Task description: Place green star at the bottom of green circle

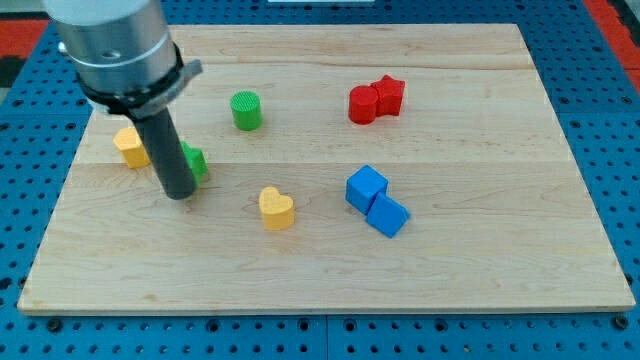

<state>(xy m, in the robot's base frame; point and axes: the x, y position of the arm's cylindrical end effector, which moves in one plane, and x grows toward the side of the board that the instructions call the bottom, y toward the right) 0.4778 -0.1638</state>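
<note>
Nothing on the pale wooden table top [470, 270] is a container; the small plastic blocks all lie loose on the bare boards, and the blue perforated base [610, 150] shows past every edge.

Nearest the bottom edge, towards the right, a blue cube [366, 187] and a second blue block [388, 215] touch each other, the second a little closer to the bottom right corner. Left of them, near the middle of the table, the yellow heart [276, 208] lies alone.

Further up on the left side, my tip [179, 193] rests on the wood just at the bottom-left of the green star [193, 161], seemingly touching it; the dark rod hides most of the star's left part. A yellow block [128, 146] sits close to the left edge, just beyond the rod.

The green circle [246, 110], a short upright cylinder, stands above and to the right of the star, apart from it. Towards the top right, a red cylinder [363, 104] and a red star [388, 94] touch.

The arm carries no pincer. Its grey metal collar fills the top left corner, and the rod drops from it slightly slanted to the right.
</note>
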